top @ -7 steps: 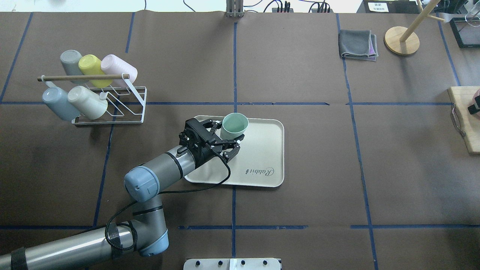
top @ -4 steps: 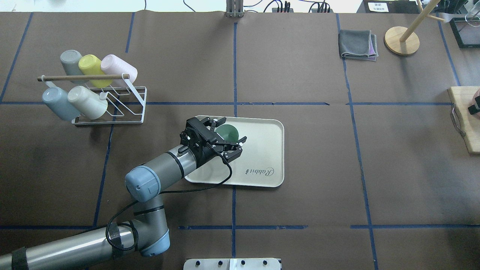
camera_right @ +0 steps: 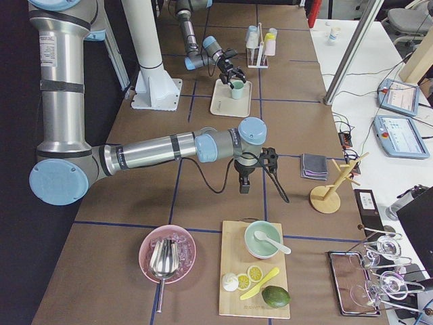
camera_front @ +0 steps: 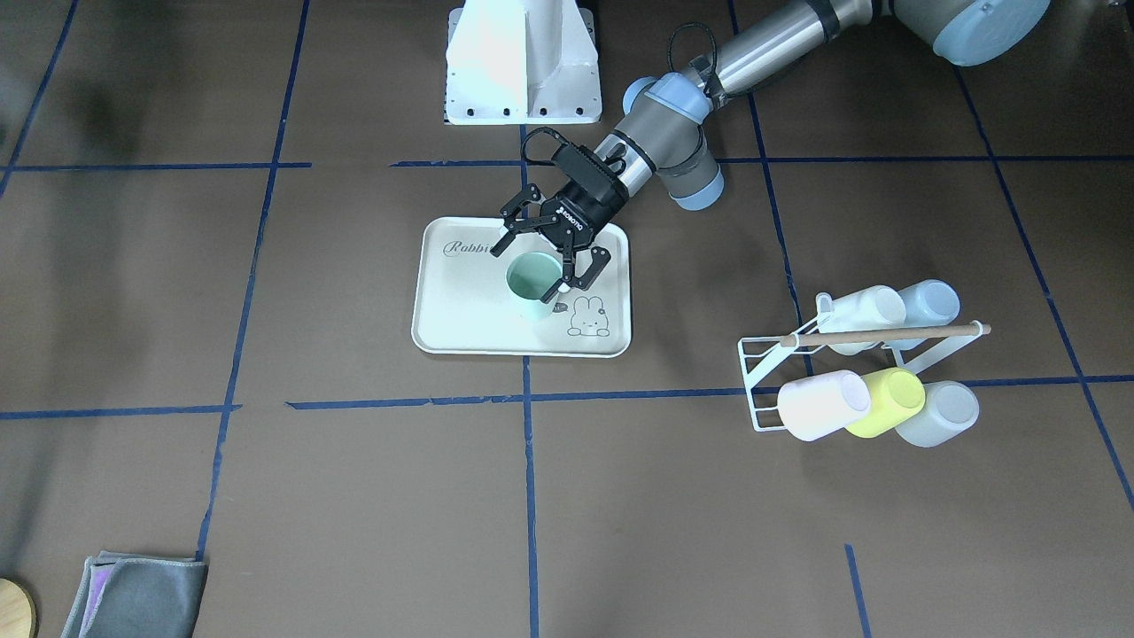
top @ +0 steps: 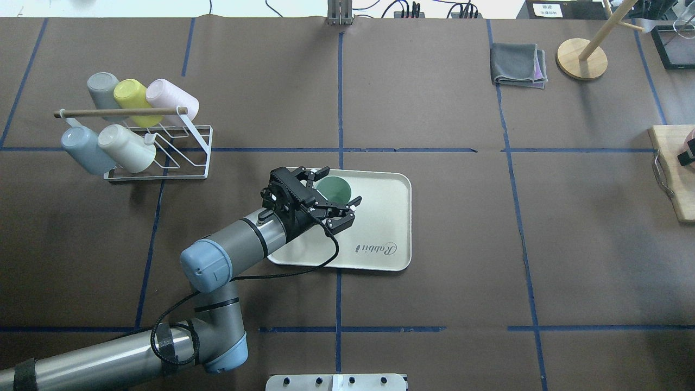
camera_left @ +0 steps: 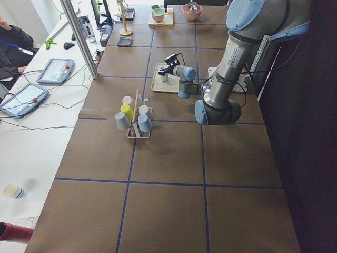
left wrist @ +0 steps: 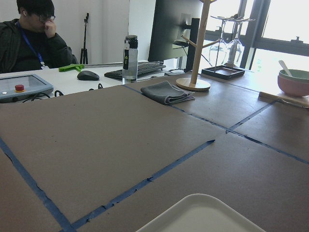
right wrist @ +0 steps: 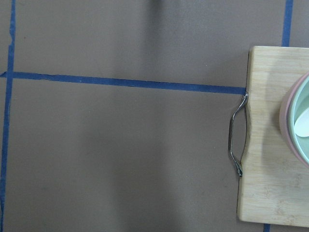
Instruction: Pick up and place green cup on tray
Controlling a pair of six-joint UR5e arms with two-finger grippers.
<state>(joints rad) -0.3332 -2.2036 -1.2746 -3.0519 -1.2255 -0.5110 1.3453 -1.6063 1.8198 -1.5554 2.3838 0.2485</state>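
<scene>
The green cup point(top: 333, 190) stands upright on the cream tray point(top: 380, 217), in its back part in the overhead view. My left gripper point(top: 341, 187) is open, with one finger on each side of the cup; it also shows in the front-facing view point(camera_front: 532, 268) around the cup point(camera_front: 532, 276), near the tray's bunny drawing. The left wrist view shows only a corner of the tray point(left wrist: 203, 215). My right gripper point(camera_right: 242, 184) hangs over the table near a cutting board; it is open.
A white wire rack point(top: 157, 146) with several pastel cups, among them a yellow one point(top: 130, 95), stands at the back left. A folded grey cloth point(top: 518, 65) and a wooden stand point(top: 581, 58) are at the back right. A cutting board point(top: 670, 174) lies at the right edge.
The cup has come down from a raised, tilted hold to stand on the tray. The left gripper's fingers have spread apart around it.
</scene>
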